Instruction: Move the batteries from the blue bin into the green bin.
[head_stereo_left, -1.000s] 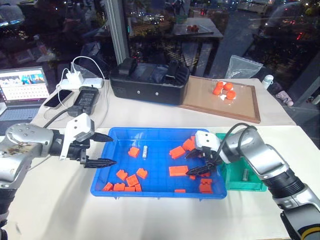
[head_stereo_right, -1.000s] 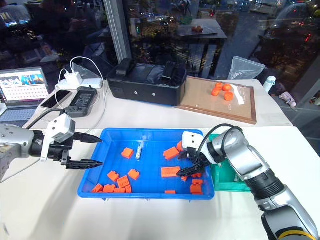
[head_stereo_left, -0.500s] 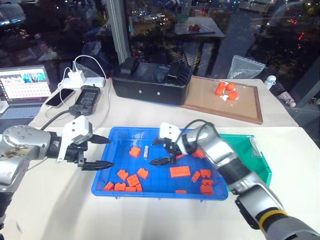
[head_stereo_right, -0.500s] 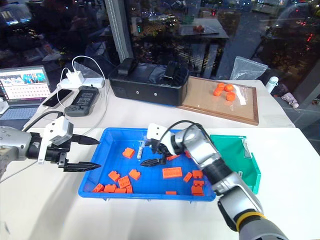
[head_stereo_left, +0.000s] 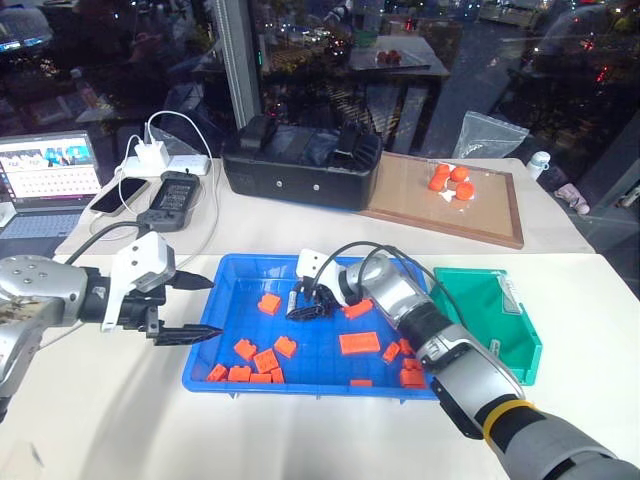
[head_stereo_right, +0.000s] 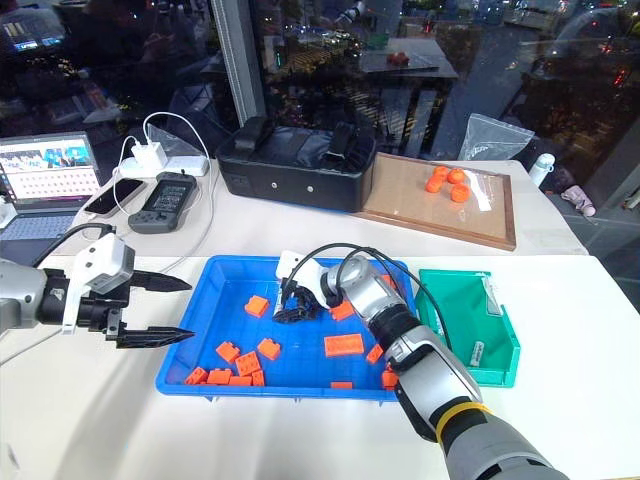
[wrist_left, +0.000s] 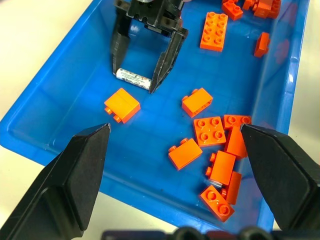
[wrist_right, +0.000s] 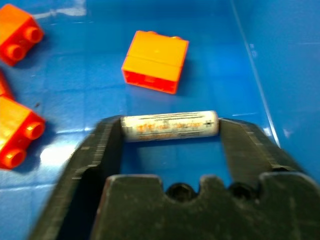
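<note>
The right pincer has swung from the green bin across the blue bin and now brackets a battery end to end, closing. The left pincer hovers agape.

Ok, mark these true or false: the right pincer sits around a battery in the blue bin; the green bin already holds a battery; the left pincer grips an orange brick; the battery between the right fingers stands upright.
1. The right pincer has a finger at each end of a slim silvery-grey cylindrical battery in the shallow bright-blue plastic bin. True.
2. The deeper teal-green plastic bin already holds a battery. True.
3. The left pincer grips an orange brick. False: it is open and holds nothing, at the blue bin's left edge.
4. The battery between the right fingers stands upright. False: it lies flat on the bin floor.
</note>
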